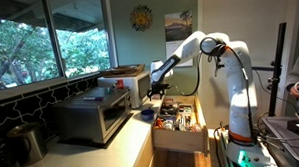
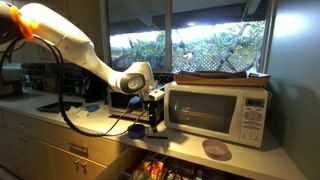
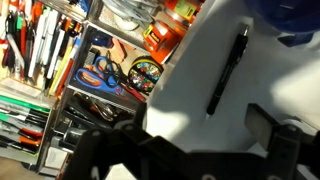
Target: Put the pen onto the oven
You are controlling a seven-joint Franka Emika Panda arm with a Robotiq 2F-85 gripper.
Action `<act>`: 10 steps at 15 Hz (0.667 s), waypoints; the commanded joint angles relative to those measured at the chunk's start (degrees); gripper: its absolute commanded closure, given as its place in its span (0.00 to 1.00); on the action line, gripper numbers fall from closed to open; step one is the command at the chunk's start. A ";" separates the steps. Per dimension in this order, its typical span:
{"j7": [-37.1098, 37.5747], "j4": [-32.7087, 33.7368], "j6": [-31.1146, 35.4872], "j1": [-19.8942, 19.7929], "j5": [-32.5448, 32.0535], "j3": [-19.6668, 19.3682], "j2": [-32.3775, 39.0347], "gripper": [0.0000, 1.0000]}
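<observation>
**Pen below open gripper, its length lying across the closing line**

The pen is a slim black one, lying flat on the white counter. In the wrist view it sits ahead of the gripper and below it, and nothing touches it. Its long axis runs almost straight away from the wrist with a slight tilt, so it lies roughly across the line on which the fingers would close. It is not quite centred between them — it lies nearer the finger on the side away from the drawer.

The jaws look spread wide with nothing between them, though they are dark and blurred at the edge of the wrist view. In both exterior views the gripper hangs above the counter edge, just beside the white microwave.

The drawer stands open just off to one side of the gripper, crowded with pens, scissors and tools. None of these is the pen on the counter.

The oven stands on the same counter, well apart from the gripper and past the microwave. Its top is the goal.

As I judge it, the pick is not yet made. The coming move is a small sideways shift to centre the pen, then a straight descent — little or no wrist turn seems needed.
</observation>
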 commanded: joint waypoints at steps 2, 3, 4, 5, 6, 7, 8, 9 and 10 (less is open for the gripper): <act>-0.10 1.00 -0.31 0.75 0.29 -0.74 1.25 0.00; -0.14 1.03 -0.31 0.74 0.29 -0.74 1.14 0.00; -0.15 1.04 -0.32 0.72 0.28 -0.75 0.95 0.00; -0.18 1.05 -0.32 0.70 0.28 -0.79 0.82 0.00; -0.94 1.03 -0.48 0.52 1.95 -0.38 1.48 0.00; 0.36 0.80 1.36 0.66 2.42 -0.41 2.31 0.00; -0.10 0.52 1.64 0.56 4.24 -0.08 2.85 0.00; -0.30 0.42 1.72 0.57 5.33 0.04 3.30 0.00; 0.05 0.66 1.44 0.72 5.72 -0.06 3.91 0.00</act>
